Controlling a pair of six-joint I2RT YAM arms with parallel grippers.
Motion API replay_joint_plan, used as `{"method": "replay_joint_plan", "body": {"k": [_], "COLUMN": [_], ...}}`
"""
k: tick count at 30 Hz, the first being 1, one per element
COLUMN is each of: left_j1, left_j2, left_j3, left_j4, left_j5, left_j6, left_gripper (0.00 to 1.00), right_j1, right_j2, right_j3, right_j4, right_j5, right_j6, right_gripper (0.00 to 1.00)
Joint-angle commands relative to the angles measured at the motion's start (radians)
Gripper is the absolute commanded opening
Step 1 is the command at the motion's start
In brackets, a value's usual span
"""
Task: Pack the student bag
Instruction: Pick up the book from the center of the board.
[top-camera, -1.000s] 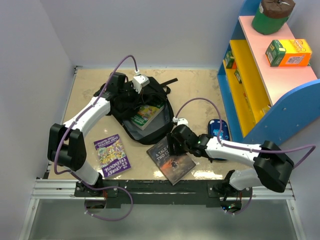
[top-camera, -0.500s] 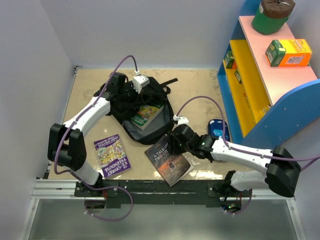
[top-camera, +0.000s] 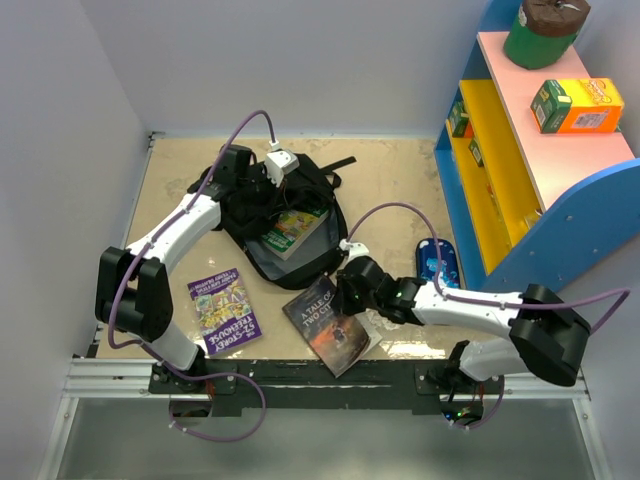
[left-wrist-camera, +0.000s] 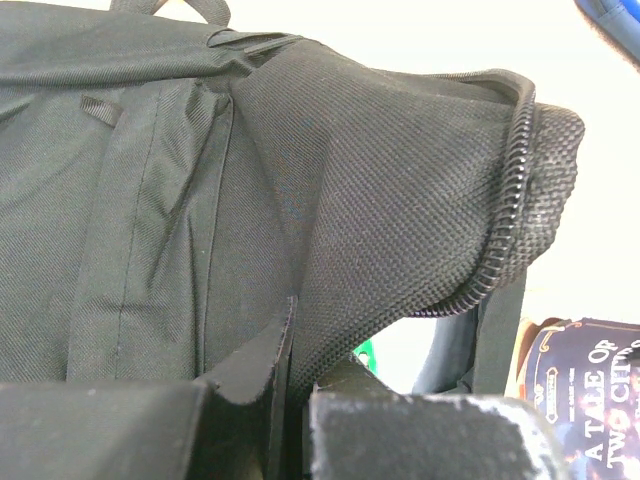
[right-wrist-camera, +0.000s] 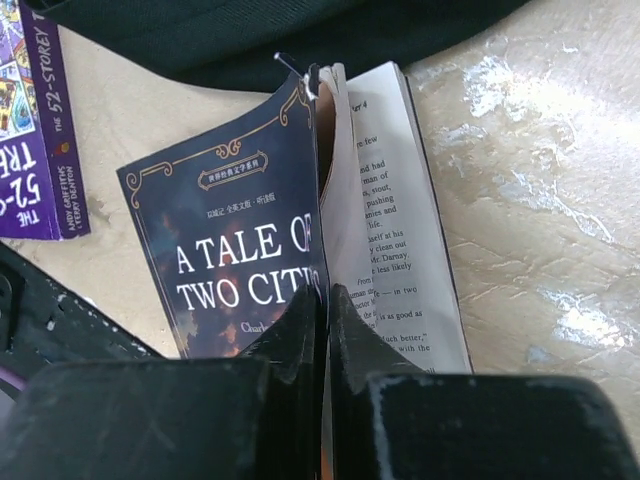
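Note:
The student bag (top-camera: 318, 195), a black backpack, lies open at the back of the table with a green and yellow book (top-camera: 291, 231) in its mouth. My left gripper (top-camera: 262, 183) is shut on the bag's fabric by the zipper rim; in the left wrist view the left gripper (left-wrist-camera: 298, 345) pinches a fold of the bag (left-wrist-camera: 190, 190). A dark book, "A Tale of Two Cities" (top-camera: 326, 326), lies in front of the bag. My right gripper (top-camera: 346, 296) is shut on its front cover. In the right wrist view the right gripper (right-wrist-camera: 326, 298) clamps the lifted cover of the dark book (right-wrist-camera: 225, 250) above a printed page.
A purple book (top-camera: 226, 311) lies flat to the left of the dark one and shows as the purple book (right-wrist-camera: 30, 120) in the right wrist view. A blue pencil case (top-camera: 438, 262) lies by the foot of the blue and yellow shelf (top-camera: 520, 150), which carries boxes and a green tin.
My right gripper has closed from open onto the dark book's cover, and the book has slid a little to the left. The left arm and the bag have not moved.

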Motion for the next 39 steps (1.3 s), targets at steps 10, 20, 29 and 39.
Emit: {"method": "replay_joint_plan", "body": {"k": [10, 20, 29, 39], "left_j1": [-0.009, -0.011, -0.012, -0.015], "left_j2": [0.001, -0.015, -0.016, -0.03], "left_j3": [0.038, 0.04, 0.037, 0.027], "left_j4": [0.033, 0.03, 0.006, 0.024], "left_j5": [0.029, 0.043, 0.049, 0.112], "left_j6": [-0.022, -0.036, -0.024, -0.085], "left_gripper": [0.0, 0.0, 0.0, 0.0], "right_j1": [0.006, -0.165, -0.197, -0.203], "right_j2": [-0.183, -0.098, -0.049, -0.026], "right_j3": [0.342, 0.589, 0.718, 0.843], "right_j4": [-0.187, -0.213, -0.135, -0.215], "right_j5": [-0.046, -0.054, -0.039, 0.099], "right_j6": [-0.114, -0.083, -0.014, 0.044], "right_gripper": [0.0, 0.0, 0.0, 0.0]}}
